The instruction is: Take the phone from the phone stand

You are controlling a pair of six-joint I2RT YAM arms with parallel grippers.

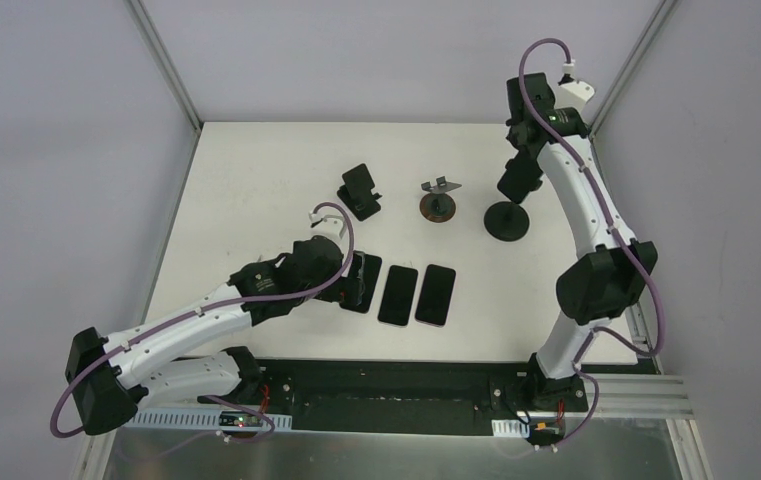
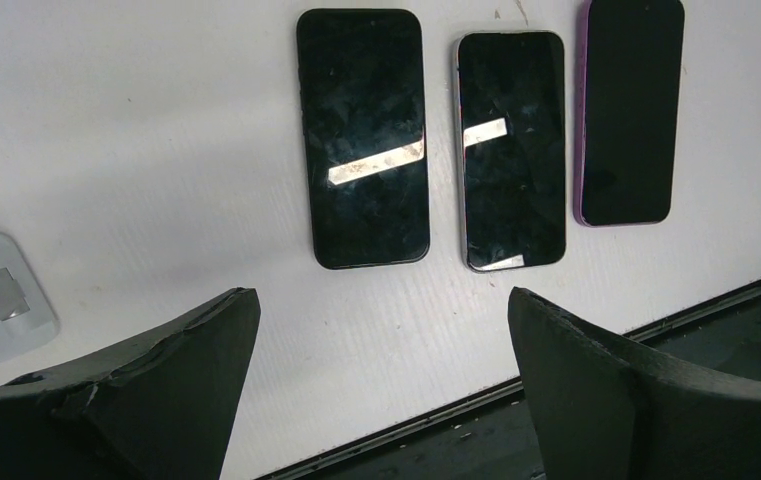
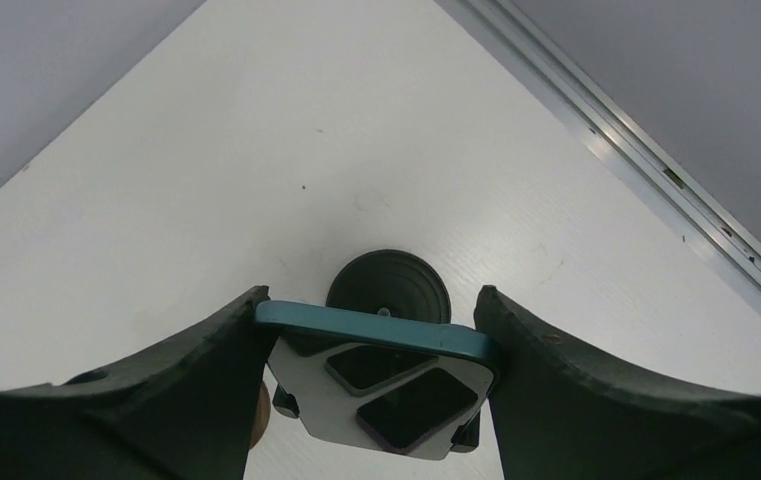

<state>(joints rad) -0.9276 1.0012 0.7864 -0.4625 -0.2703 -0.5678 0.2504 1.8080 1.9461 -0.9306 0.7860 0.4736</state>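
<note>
At upper right, right gripper (image 1: 516, 185) clamps phone (image 3: 376, 332) on stand (image 3: 388, 280). Next, probably, lift it clear. Left gripper (image 2: 381, 330) gapes wide, empty.

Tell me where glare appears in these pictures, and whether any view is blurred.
Left wrist: bright strips of glare cross the left phone and the middle phone; the purple-edged phone has none. Right wrist: the teal phone is sharp and its screen reflects the table and dark phones. Top external: even light, only soft shadows, nothing blurred.
</note>
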